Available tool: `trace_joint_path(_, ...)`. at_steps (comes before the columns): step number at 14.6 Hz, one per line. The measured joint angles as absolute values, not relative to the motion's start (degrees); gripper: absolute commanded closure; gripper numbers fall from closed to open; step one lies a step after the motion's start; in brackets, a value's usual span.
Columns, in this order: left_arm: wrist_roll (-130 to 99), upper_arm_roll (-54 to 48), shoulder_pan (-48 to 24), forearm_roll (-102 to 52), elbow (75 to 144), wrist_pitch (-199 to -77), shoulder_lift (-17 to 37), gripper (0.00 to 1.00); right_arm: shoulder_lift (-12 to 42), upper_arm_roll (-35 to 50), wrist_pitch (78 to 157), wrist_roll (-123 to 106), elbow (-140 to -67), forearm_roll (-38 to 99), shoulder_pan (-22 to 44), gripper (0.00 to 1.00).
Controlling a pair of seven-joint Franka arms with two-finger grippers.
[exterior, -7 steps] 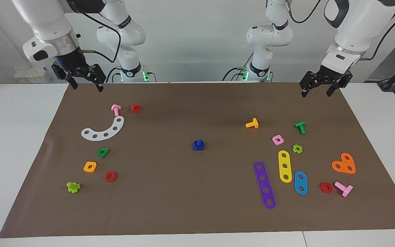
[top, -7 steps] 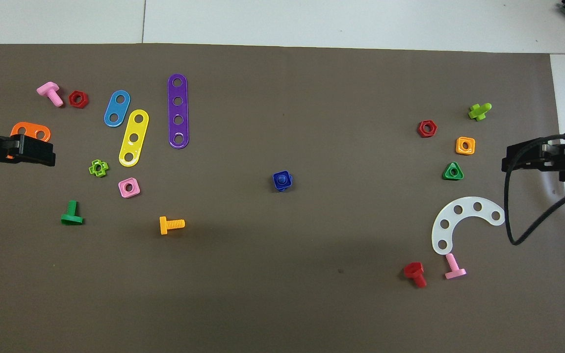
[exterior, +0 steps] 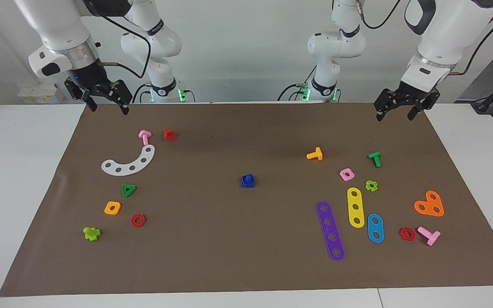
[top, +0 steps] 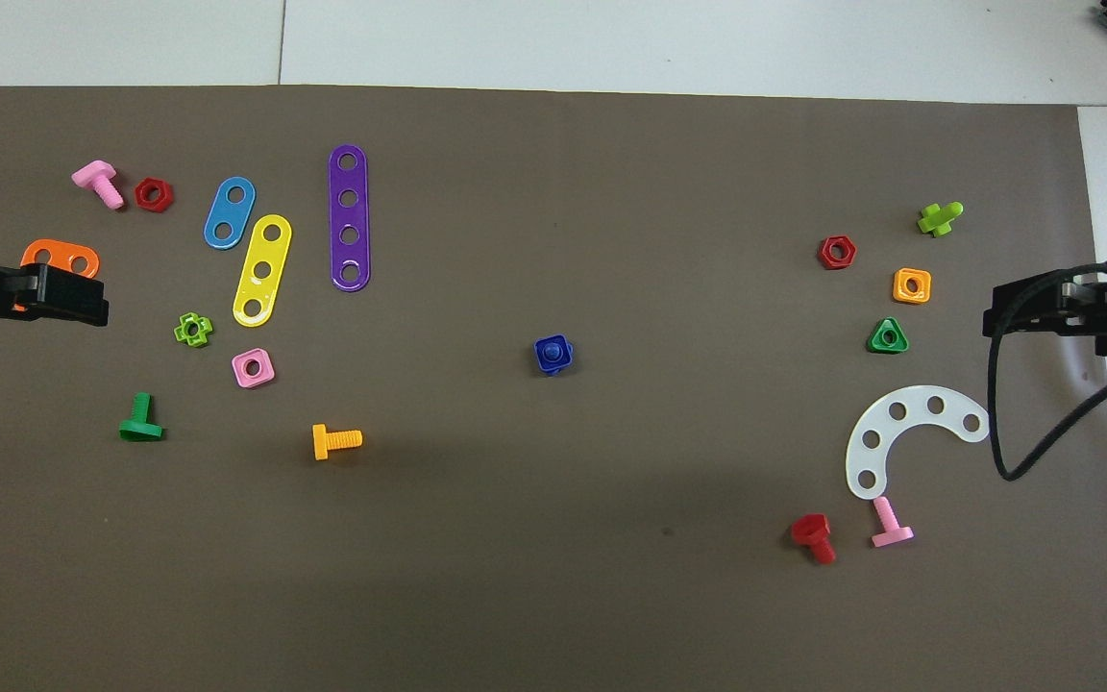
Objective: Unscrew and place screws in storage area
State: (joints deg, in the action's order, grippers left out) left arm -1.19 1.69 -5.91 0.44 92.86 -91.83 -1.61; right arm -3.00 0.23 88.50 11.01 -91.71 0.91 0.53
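While both grippers hang with jaws wide and holding nothing, right gripper [exterior: 106, 103] and left gripper [exterior: 394, 111] over the mat's side edges, the blue screw with nut [exterior: 248, 181] stands upright mid-mat, roughly equally far from each.

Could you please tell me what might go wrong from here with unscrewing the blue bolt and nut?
The small dark-blue plastic bolt with its square nut sits low on the brown mat; open jaws might knock it aside. Both the left gripper and the right gripper hover at the mat's side edges, so converging arms could collide.
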Motion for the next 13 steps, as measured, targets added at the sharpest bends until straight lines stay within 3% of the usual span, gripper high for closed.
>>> trace_joint_path(8, -2.5, 0.8, -6.1, -2.6, 93.2, -91.6, -1.6, 0.04, -3.0, 0.2, 88.5, 11.0, -91.7, 0.9, 0.5, 0.0)
trace_joint_path(13, -8.2, 0.3, -11.3, -3.8, 93.3, -93.2, -1.2, 0.04, -3.0, 0.2, 88.5, 11.0, -91.7, 0.9, 0.5, 0.0)
